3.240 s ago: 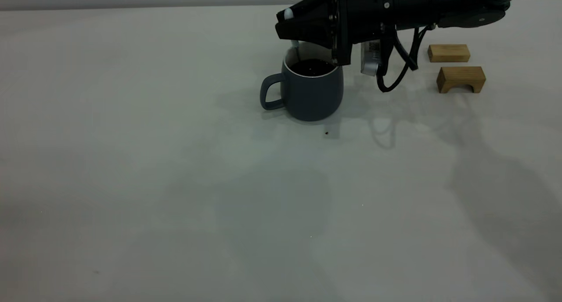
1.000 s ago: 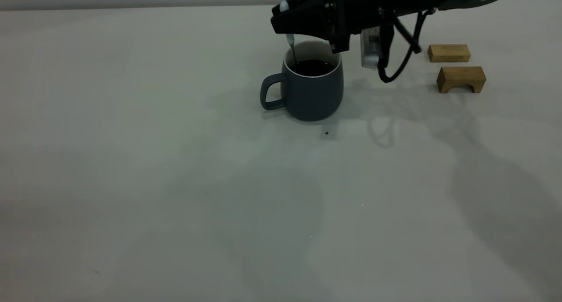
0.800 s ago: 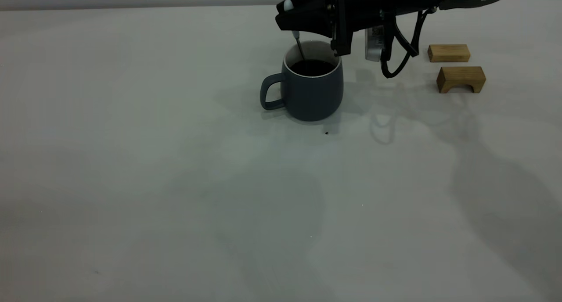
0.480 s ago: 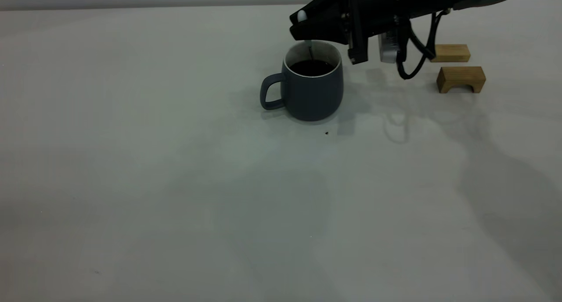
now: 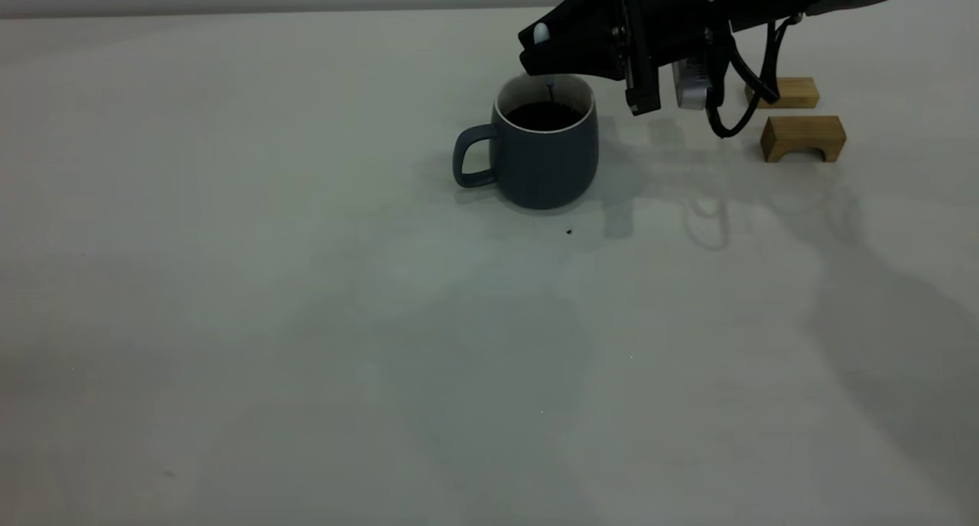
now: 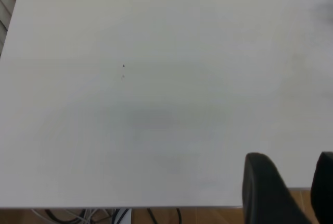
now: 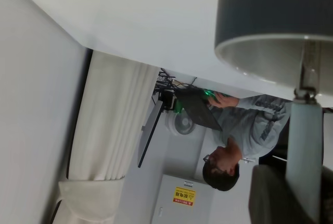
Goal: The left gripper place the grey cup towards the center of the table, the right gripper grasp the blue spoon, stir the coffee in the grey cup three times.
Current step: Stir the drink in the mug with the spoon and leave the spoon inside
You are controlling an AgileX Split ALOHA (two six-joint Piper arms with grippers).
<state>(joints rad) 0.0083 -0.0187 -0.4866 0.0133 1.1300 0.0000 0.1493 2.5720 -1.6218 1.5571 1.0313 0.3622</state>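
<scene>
The grey cup (image 5: 544, 159) stands on the table (image 5: 291, 297) right of centre towards the back, handle to the left, with dark coffee (image 5: 544, 116) inside. My right gripper (image 5: 544, 52) hovers just above the cup's rim, shut on the blue spoon (image 5: 541, 32). The spoon hangs upright, its metal neck reaching down into the cup. In the right wrist view the cup (image 7: 270, 15) and the spoon's pale handle (image 7: 307, 151) show between my right gripper's (image 7: 304, 195) fingers. My left gripper (image 6: 296, 187) is parked over the table's edge (image 6: 156, 198), open and empty, outside the exterior view.
Two wooden blocks lie right of the cup: a flat one (image 5: 795, 92) partly behind the arm's cable and an arch-shaped one (image 5: 803, 136). A tiny dark speck (image 5: 569, 232) sits in front of the cup. A person (image 7: 244, 130) sits beyond the table.
My right gripper has carried the spoon rightward across the cup, from the left rim to about the middle. The cup has stayed put.
</scene>
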